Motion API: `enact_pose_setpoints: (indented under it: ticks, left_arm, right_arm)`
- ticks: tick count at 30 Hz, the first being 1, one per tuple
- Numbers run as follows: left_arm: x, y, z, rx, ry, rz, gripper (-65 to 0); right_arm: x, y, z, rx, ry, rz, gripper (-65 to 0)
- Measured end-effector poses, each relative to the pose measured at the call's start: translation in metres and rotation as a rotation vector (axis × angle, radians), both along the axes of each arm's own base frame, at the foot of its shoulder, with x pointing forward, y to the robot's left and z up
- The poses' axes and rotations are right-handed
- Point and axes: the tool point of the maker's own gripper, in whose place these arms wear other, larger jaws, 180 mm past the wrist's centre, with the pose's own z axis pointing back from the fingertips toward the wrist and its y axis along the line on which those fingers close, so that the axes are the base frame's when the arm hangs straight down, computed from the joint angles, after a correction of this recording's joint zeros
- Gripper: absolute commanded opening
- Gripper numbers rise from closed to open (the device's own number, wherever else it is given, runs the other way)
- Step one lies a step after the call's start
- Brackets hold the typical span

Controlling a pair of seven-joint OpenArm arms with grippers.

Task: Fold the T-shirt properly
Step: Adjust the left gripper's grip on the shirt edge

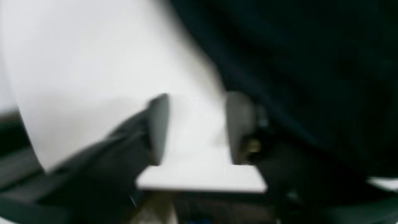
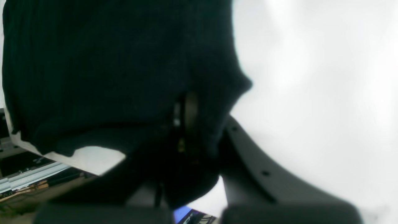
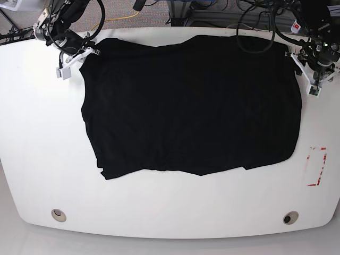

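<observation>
A white table [image 3: 42, 159] is filling most of the base view. Two round holes are sitting near its lower edge, one at lower left [image 3: 59, 214] and one at lower right [image 3: 290, 217]. A red outline mark [image 3: 317, 166], possibly tape, is lying at right. Cables [image 3: 212, 10] are trailing along the top.

robot lab, white table [image 3: 32, 159], tangled cables [image 3: 255, 10]

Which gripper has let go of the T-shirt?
The left gripper: its fingers stand apart over bare table, beside the T-shirt. The right gripper clamps cloth.
</observation>
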Motion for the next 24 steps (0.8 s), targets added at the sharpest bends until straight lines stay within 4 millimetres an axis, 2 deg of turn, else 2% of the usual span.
enact_pose_setpoints:
  ticks: [4,7,10,15,18,24]
  left_arm:
    - [-0.013,0.012,0.001,-0.028,0.018,0.066,-31.5]
    - [0.001,0.013,0.013,-0.081,-0.045,0.049,-31.5]
    - [0.001,0.013,0.013,-0.174,-0.084,0.061,-31.4]
    - [-0.018,0.007,-0.003,-0.367,-0.07,0.094,-31.4]
    - [-0.02,-0.002,-0.018,-0.487,-0.056,0.107,-31.4]
    - [-0.029,-0.011,-0.035,-0.575,-0.031,0.141,-31.4]
  right_arm:
    - [0.001,0.004,0.0,0.011,-0.003,0.0,-65.0]
    - [0.004,0.002,0.0,0.005,-0.006,0.001,-65.0]
    - [0.005,0.004,0.001,0.008,-0.008,0.004,-65.0]
    - [0.009,0.015,0.0,0.012,-0.008,0.054,-65.0]
    - [0.01,0.018,0.0,0.017,-0.009,0.061,-65.0]
    - [0.009,0.017,0.0,0.016,-0.008,0.059,-65.0]
